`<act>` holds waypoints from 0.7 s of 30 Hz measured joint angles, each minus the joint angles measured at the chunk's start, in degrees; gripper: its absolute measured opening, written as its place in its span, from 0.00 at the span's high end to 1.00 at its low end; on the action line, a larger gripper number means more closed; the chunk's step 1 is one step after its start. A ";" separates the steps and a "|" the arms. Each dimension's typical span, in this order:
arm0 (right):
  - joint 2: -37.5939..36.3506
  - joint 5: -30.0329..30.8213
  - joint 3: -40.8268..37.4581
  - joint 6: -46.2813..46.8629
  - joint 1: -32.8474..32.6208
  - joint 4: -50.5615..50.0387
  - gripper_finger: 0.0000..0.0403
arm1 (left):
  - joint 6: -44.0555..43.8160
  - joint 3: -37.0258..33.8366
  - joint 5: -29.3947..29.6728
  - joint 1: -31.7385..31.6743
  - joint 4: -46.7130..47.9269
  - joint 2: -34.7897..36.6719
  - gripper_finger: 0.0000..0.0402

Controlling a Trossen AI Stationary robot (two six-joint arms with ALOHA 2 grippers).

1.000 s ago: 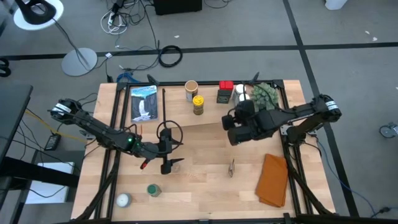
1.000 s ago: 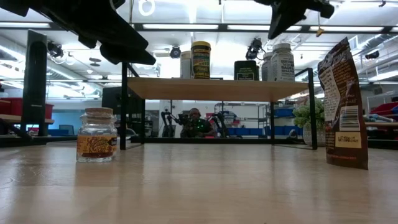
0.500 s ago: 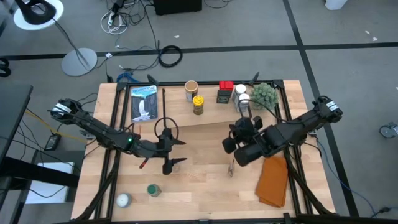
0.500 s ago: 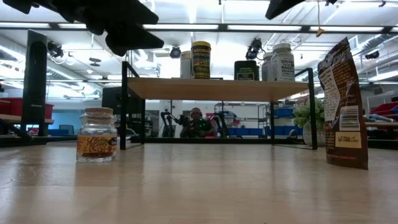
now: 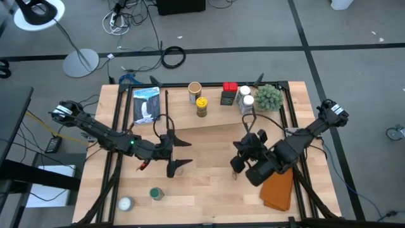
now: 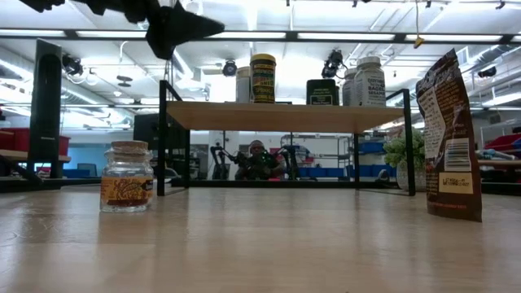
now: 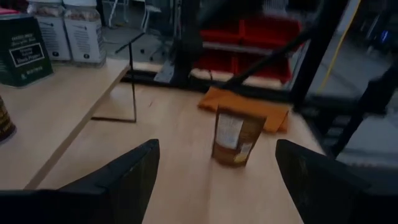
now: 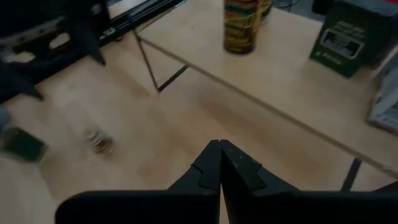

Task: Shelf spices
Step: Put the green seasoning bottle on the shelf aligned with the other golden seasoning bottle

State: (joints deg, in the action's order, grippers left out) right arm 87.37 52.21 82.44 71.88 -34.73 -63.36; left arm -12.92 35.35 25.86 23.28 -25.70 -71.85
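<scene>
Several spices already stood on the shelf [image 5: 218, 130] along its far edge: a tan jar [image 5: 194, 91], a yellow-capped jar [image 5: 201, 105], a dark green tin [image 5: 228, 97] with a red lid [image 5: 230, 87] and two white-lidded jars [image 5: 246, 99], lined up as if being stocked in a row. Four more waited off the shelf: a brown pouch [image 7: 234, 136] standing on the table [image 5: 209, 196] near the orange cloth [image 5: 276, 188], a cork-stoppered glass jar, plus a green-lidded jar [image 5: 155, 193] and a white-lidded one [image 5: 124, 203] at the near left corner. The left gripper [image 5: 174, 154], fingers spread wide and empty, hovered above the table in front of the shelf, facing the pouch, probably lining up to fetch it. The right gripper [image 5: 238, 161], fingers pressed together and holding nothing, hung near the pouch, beside the cloth.
</scene>
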 joint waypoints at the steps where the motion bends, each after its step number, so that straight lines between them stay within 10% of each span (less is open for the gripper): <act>1: 0.38 0.01 -0.08 0.00 -0.41 0.73 0.98 | -1.24 0.00 0.01 0.00 -0.90 0.03 0.19; 21: 0.64 -4.49 -10.40 2.05 -12.67 11.57 1.00 | -3.90 0.02 2.93 -0.03 -2.79 0.02 0.19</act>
State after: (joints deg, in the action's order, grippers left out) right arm 88.01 47.72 72.04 73.92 -47.40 -51.79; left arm -16.82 35.38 28.79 23.24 -28.49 -71.83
